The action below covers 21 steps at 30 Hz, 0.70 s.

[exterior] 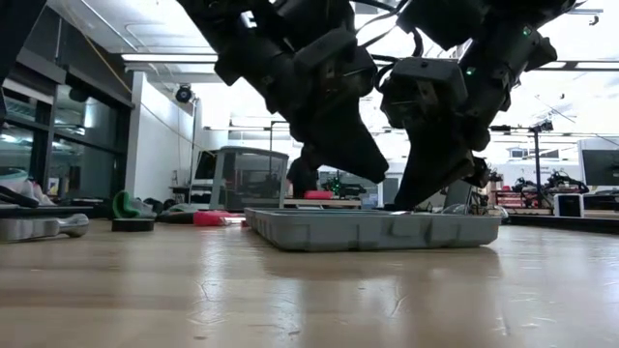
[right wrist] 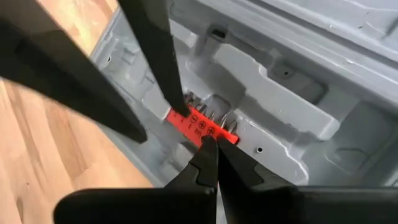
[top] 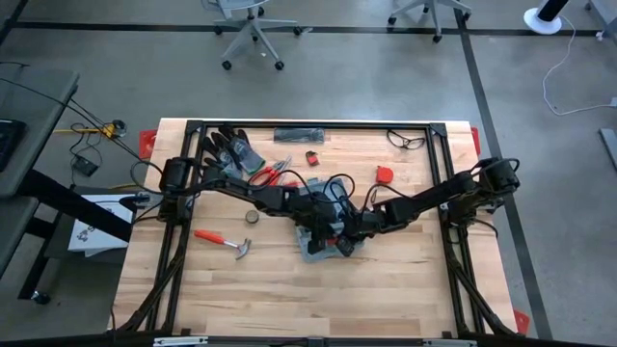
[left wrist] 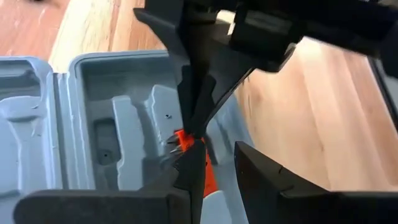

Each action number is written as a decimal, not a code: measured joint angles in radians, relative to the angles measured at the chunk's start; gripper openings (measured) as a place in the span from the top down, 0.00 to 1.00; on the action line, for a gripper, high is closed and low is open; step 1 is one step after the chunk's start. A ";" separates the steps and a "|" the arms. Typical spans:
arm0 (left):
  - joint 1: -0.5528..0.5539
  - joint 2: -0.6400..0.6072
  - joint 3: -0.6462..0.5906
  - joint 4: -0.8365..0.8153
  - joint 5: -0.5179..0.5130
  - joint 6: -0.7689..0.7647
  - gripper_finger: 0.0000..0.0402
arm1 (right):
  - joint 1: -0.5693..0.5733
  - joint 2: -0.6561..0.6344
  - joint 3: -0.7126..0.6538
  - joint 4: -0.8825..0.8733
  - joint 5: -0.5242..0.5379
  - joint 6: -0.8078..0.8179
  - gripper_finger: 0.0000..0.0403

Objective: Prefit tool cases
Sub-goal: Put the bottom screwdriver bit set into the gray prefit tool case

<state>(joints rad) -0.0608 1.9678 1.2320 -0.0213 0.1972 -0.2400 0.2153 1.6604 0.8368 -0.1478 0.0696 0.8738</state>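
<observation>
A pale wooden bench with a black frame around it stands on a grey concrete floor marked with dark tape lines; office chairs sit beyond its far edge. Near the middle of the bench lies the tool case, opened flat, its blue-grey moulded recesses facing up. Both arms reach in over it from either side.

The left tool hangs over the case's inner tray with its fingers a little apart, one of them against a small red bit holder that sits in a recess (whether it grips the holder I cannot tell). The right tool has its fingers pressed together, tips touching the same red holder from the other side.

Elsewhere on the bench: a hammer with an orange handle toward the left, a round tin beside it, dark gloves and red-handled pliers near the far left corner, a black strip along the far edge, a small red piece and a red object right of centre.

From bench height, the room behind shows glass partitions, ceiling strip lights and cluttered worktops.
</observation>
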 joint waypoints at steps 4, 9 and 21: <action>0.000 0.000 0.000 -0.008 -0.009 0.041 0.84 | 0.000 0.000 0.000 -0.003 0.000 -0.001 1.00; -0.001 0.018 0.000 -0.004 -0.009 0.061 0.89 | 0.000 0.000 0.000 -0.006 -0.001 -0.010 1.00; -0.007 0.049 0.000 -0.013 -0.057 0.086 1.00 | -0.001 0.050 0.003 0.034 -0.009 -0.011 1.00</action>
<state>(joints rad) -0.0681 2.0167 1.2320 -0.0345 0.1399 -0.1535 0.2141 1.7108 0.8394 -0.1137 0.0602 0.8630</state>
